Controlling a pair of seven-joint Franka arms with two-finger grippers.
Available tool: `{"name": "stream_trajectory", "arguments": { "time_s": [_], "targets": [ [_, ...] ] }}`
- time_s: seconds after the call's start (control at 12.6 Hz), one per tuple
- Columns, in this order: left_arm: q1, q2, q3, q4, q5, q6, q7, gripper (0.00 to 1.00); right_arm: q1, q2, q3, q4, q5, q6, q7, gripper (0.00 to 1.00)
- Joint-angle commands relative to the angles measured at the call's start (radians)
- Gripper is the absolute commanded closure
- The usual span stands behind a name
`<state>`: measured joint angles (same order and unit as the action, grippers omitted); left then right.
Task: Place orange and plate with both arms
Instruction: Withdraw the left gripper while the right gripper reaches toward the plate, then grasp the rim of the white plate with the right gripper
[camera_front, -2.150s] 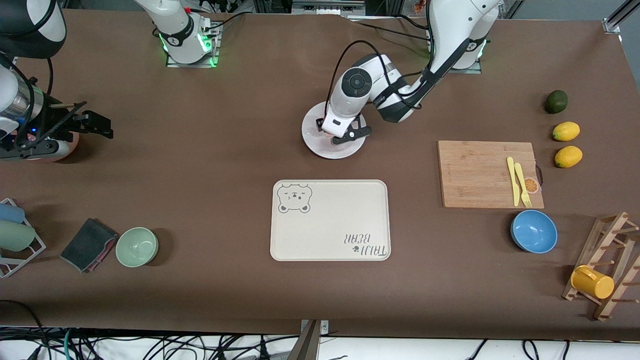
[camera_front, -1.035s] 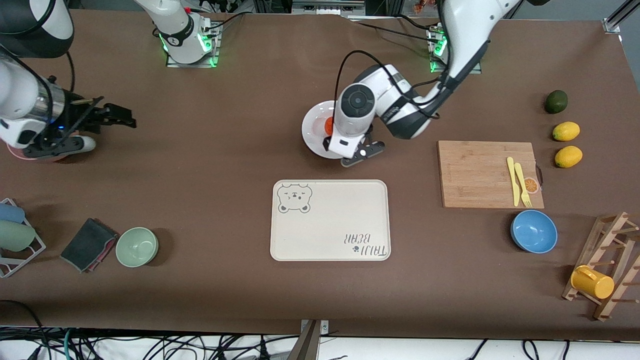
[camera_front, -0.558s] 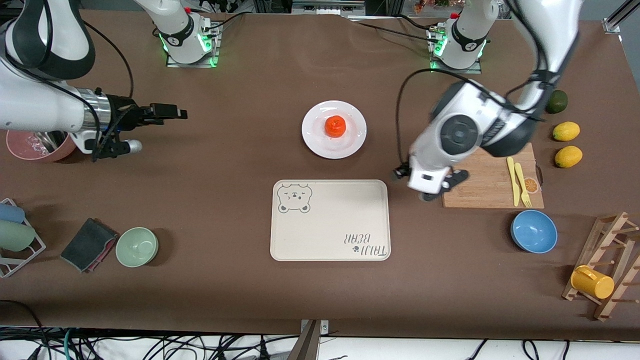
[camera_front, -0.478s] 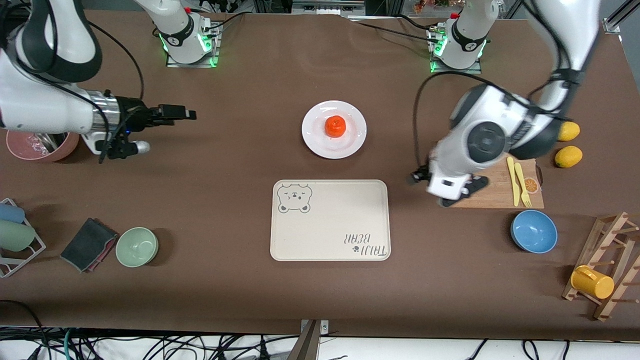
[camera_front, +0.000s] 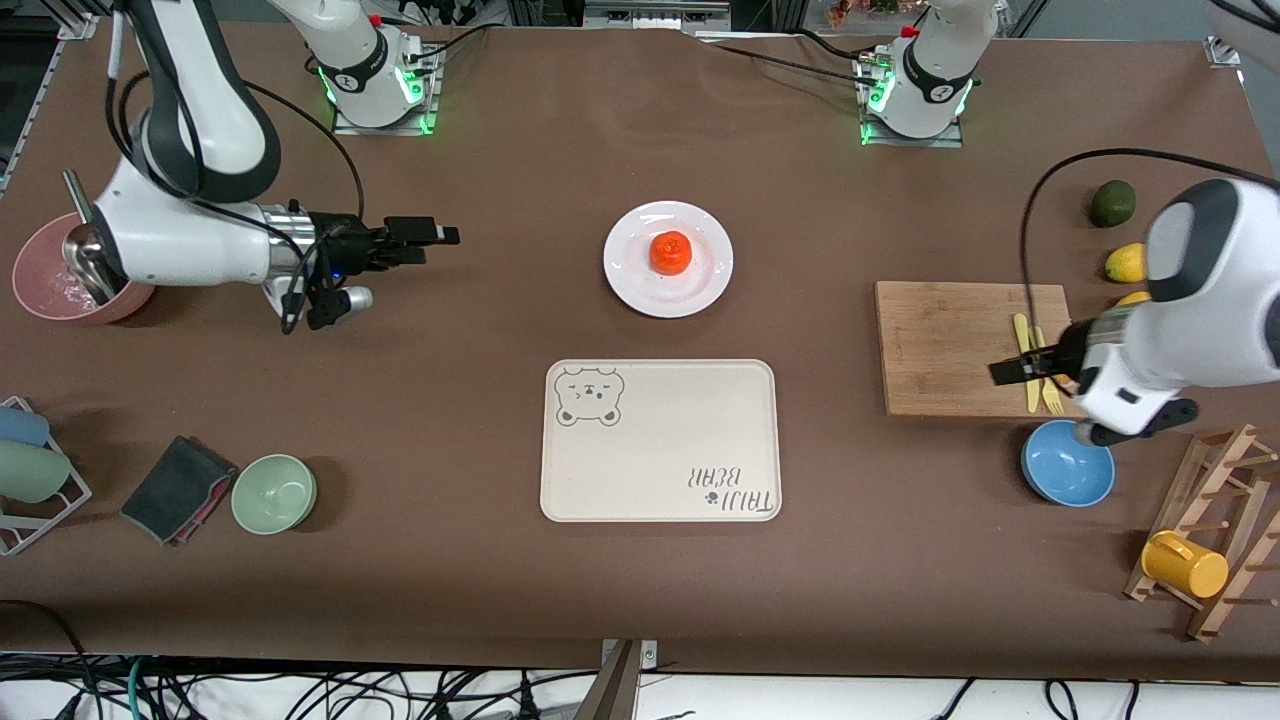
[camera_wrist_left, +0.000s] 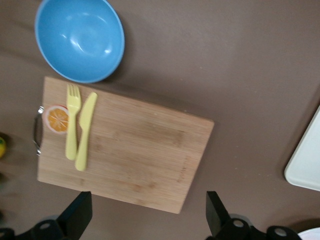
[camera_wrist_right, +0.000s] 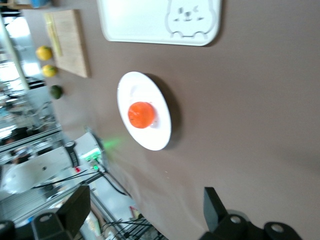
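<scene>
Orange (camera_front: 671, 252): small, round, glossy red-orange, slightly flattened; sits at the centre of the plate (camera_front: 620, 285). Plate: round, white, shallow, wide rim; on the brown worktop (camera_front: 480, 420), farther from the front camera than the beige bear tray (camera_front: 660, 440). My left jaws (camera_front: 1010, 370): spread, empty, over the wooden board (camera_front: 940, 350) with its yellow fork and knife (camera_front: 1020, 362), beside the empty blue bowl (camera_front: 1068, 463). My right jaws (camera_front: 440, 236): spread, empty, over bare worktop, well apart from the plate.
</scene>
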<state>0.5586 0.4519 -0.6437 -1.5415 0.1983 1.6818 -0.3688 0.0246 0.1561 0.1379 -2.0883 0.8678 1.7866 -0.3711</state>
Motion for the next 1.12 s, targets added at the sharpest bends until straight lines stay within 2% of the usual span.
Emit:
{"name": "stream_trajectory", "arguments": {
  "time_s": [0.0,0.16,0.24,0.32,0.48,0.56,0.72,0.88,1.04],
  "targets": [
    [0.079,-0.045,-0.007,0.006,-0.005,-0.022,0.222,0.00,-0.003,0.075,0.028,-0.038,0.164,0.037,-0.133,0.00],
    [0.150,-0.079,-0.005,0.018,-0.055,-0.065,0.345,0.00,0.012,0.112,0.118,-0.094,0.262,0.201,-0.184,0.00],
    [0.118,-0.103,0.030,0.047,-0.059,-0.086,0.396,0.00,0.012,0.153,0.146,-0.107,0.325,0.250,-0.275,0.00],
    [0.024,-0.145,0.146,0.046,-0.103,-0.088,0.398,0.00,0.014,0.195,0.157,-0.111,0.373,0.263,-0.367,0.00],
    [-0.200,-0.224,0.437,0.044,-0.268,-0.088,0.406,0.00,0.066,0.272,0.161,-0.108,0.485,0.306,-0.484,0.00],
    [-0.303,-0.248,0.519,0.044,-0.273,-0.088,0.406,0.00,0.111,0.313,0.161,-0.102,0.547,0.338,-0.535,0.00],
    [-0.444,-0.283,0.593,0.043,-0.267,-0.093,0.406,0.00,0.170,0.362,0.160,-0.101,0.689,0.372,-0.658,0.01],
    [-0.566,-0.317,0.697,0.044,-0.266,-0.131,0.407,0.00,0.225,0.394,0.160,-0.096,0.747,0.407,-0.670,0.02],
    [-0.589,-0.320,0.708,0.022,-0.269,-0.136,0.410,0.00,0.259,0.433,0.160,-0.069,0.778,0.441,-0.672,0.04]
  ]
}}
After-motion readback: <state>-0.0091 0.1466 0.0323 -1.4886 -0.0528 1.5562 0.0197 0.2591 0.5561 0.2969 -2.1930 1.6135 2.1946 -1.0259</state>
